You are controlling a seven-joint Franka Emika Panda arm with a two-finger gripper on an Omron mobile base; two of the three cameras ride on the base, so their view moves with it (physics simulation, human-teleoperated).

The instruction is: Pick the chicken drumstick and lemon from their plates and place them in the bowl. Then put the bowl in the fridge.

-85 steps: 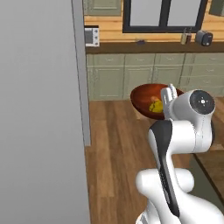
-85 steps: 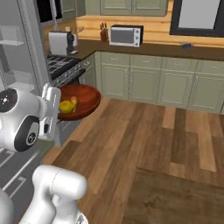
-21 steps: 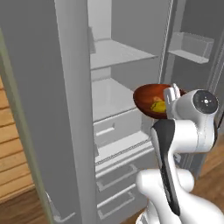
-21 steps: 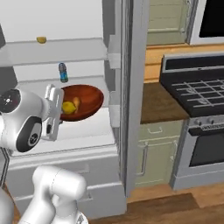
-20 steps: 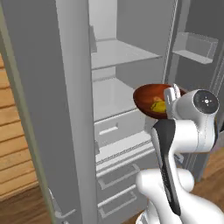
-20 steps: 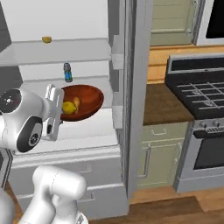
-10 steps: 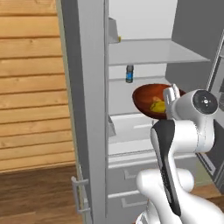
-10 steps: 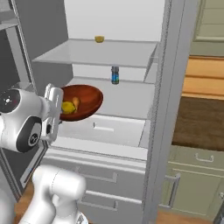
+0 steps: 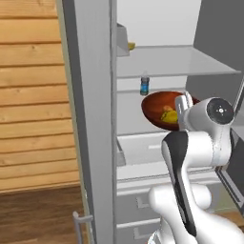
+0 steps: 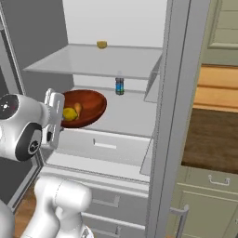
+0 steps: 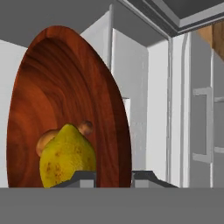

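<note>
Facing the open fridge point(image 10: 69, 60), the gripper point(image 11: 113, 175) pinches the rim of the bowl point(image 10: 86, 108) and holds it in the air before the middle shelf. Inside ride the lemon point(image 11: 68, 157) and the chicken drumstick point(image 11: 83, 128). Any tilt could spill both; a careless push could topple the small bottle point(image 10: 120, 86) further right.

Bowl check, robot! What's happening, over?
Jaws shut on bowl rim. Lemon and drumstick inside, bowl held before open fridge. Small bottle on middle shelf, off to one side.
</note>
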